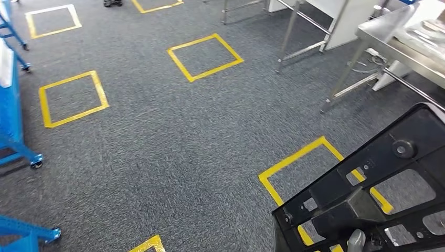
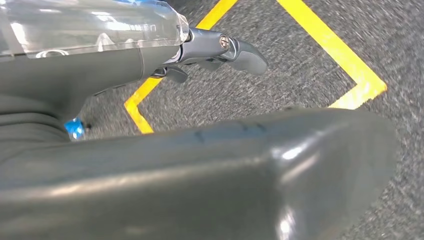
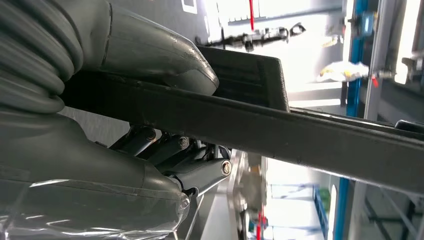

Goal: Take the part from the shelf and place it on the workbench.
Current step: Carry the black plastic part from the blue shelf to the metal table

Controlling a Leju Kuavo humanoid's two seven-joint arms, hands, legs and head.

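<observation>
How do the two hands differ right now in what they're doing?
The right hand grips the black part, thumb on one face and fingers on the other; the left hand holds nothing. The right hand's view faces shelving, the left hand's the carpet and a yellow tape square. Both are grey.

right hand (image 3: 150,125): thumb and fingers clamped on black part (image 1: 367,194) | left hand (image 2: 220,50): fingers extended, holding nothing

Black part (image 1: 367,194), yellow squares (image 1: 205,56), grey carpet (image 1: 157,147)
</observation>
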